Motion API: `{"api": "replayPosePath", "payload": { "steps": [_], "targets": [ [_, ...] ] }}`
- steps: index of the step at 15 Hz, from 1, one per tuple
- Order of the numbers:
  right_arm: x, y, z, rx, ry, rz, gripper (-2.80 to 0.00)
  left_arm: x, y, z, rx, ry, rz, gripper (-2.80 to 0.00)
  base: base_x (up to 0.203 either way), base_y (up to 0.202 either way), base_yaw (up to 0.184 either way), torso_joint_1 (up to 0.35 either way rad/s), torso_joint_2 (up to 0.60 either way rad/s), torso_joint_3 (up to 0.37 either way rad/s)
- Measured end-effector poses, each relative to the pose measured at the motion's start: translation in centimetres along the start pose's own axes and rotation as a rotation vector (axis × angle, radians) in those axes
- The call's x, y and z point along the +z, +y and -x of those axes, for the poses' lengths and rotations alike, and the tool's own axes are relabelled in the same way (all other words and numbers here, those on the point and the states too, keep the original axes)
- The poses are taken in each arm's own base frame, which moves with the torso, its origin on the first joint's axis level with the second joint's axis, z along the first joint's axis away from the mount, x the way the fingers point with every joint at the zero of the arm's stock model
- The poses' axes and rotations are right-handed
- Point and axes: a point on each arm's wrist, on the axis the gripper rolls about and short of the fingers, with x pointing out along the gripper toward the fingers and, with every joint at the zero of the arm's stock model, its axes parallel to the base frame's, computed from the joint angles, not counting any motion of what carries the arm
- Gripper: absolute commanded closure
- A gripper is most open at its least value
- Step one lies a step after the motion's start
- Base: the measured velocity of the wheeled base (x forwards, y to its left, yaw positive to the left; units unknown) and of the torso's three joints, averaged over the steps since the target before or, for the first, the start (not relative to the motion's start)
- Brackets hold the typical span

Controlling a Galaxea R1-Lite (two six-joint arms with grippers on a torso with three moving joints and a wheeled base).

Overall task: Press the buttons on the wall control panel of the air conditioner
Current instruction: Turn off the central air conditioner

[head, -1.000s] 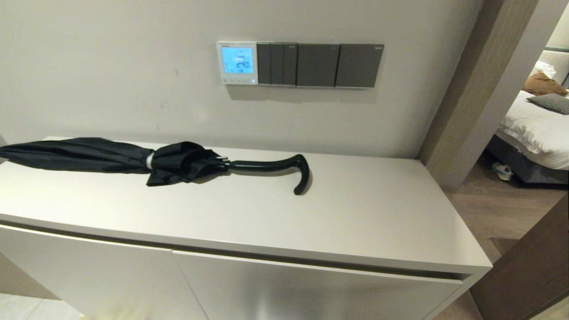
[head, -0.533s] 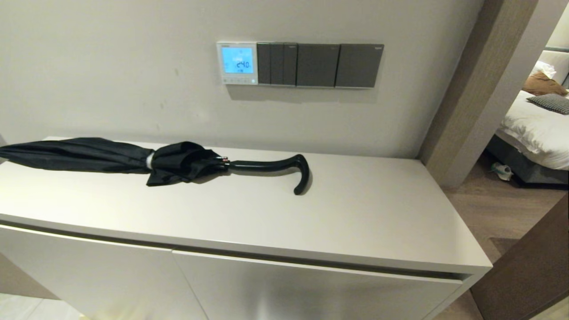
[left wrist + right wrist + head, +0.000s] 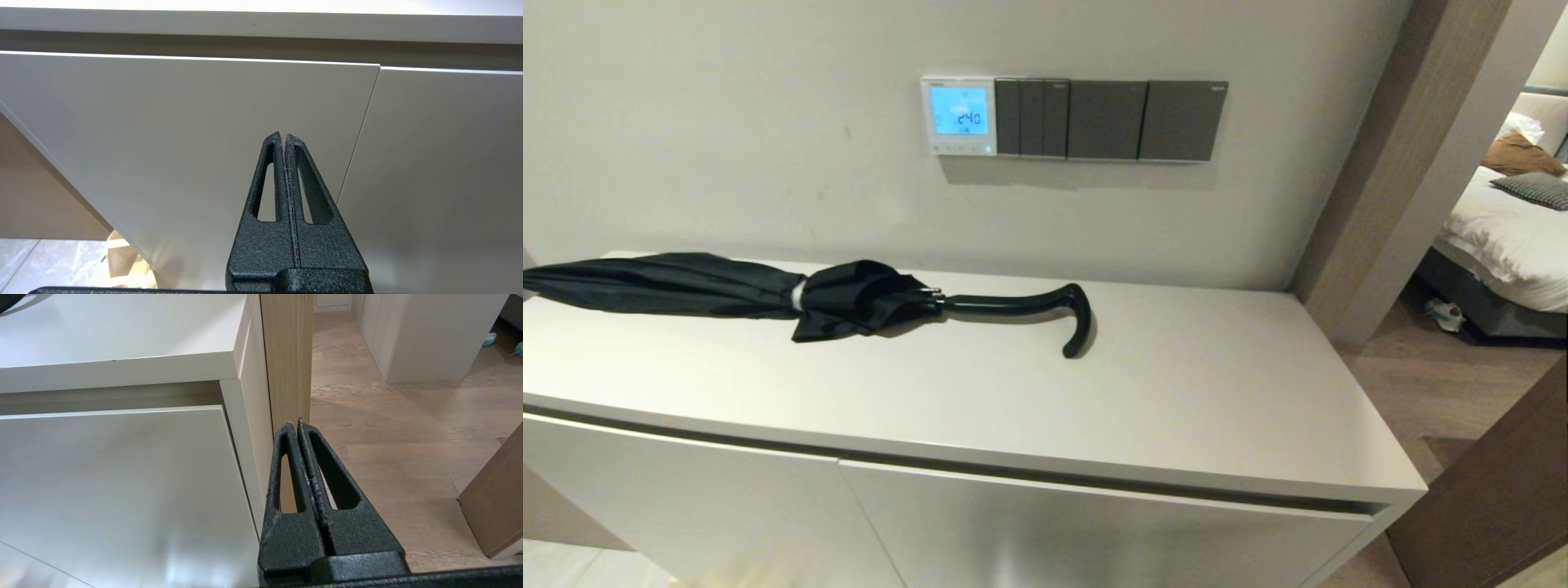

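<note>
Claws both sit low with fingers pressed together, empty: the left claw (image 3: 284, 136) faces the cabinet doors (image 3: 196, 134), the right claw (image 3: 297, 424) hangs by the cabinet's corner above the wooden floor (image 3: 408, 428). Higher up, a black umbrella (image 3: 792, 296) lies on the tabletop (image 3: 1176, 392). On the wall above, the control panel (image 3: 959, 115) glows blue, buttons (image 3: 959, 149) along its bottom edge, dark switches (image 3: 1111, 120) just beside it.

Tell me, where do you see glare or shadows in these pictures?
Head view: the control panel screen glows blue, switch plates cast a shadow below, and the umbrella shades the cabinet top. Right wrist view: soft sheen on the cabinet door.
</note>
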Motion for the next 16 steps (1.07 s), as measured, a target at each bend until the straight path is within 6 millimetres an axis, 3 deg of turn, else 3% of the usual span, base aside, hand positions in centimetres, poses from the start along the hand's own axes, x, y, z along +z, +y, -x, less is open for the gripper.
{"api": "replayPosePath", "payload": {
  "steps": [16],
  "targets": [
    [0.00,0.00,0.00,0.000,0.000,0.000,0.00,0.21,0.01,0.12,0.003,0.003,0.000,0.00,0.000,0.000,0.000,0.000,0.00,0.000]
  ]
}}
